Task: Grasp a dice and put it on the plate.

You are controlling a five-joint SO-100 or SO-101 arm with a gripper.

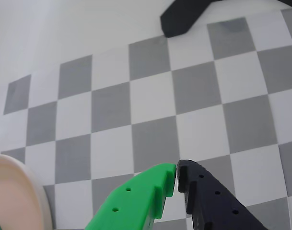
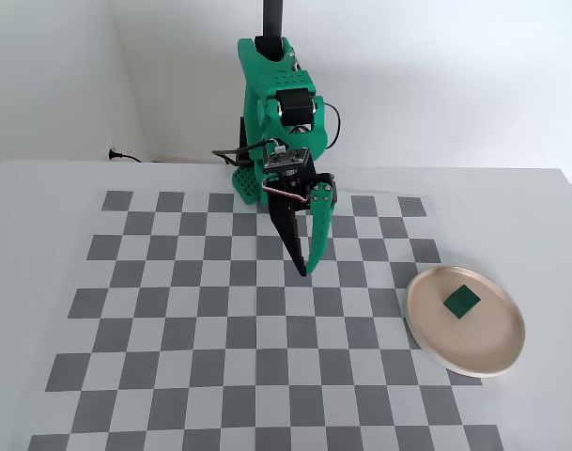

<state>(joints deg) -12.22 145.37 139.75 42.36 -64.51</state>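
dice (image 2: 461, 302) on plate (image 2: 487, 352), no readable writing

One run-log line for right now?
gripper: shut, empty, over checkerboard | dice: on plate | task: looks done

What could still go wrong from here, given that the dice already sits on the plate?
1. The plate lies close to the mat's right side, so a swing of the arm that way could nudge it.
2. The dice rests loose on the shallow plate, so a bump might slide it off.
3. The shut gripper hangs well above the checkerboard mat but could scrape it if lowered too far.
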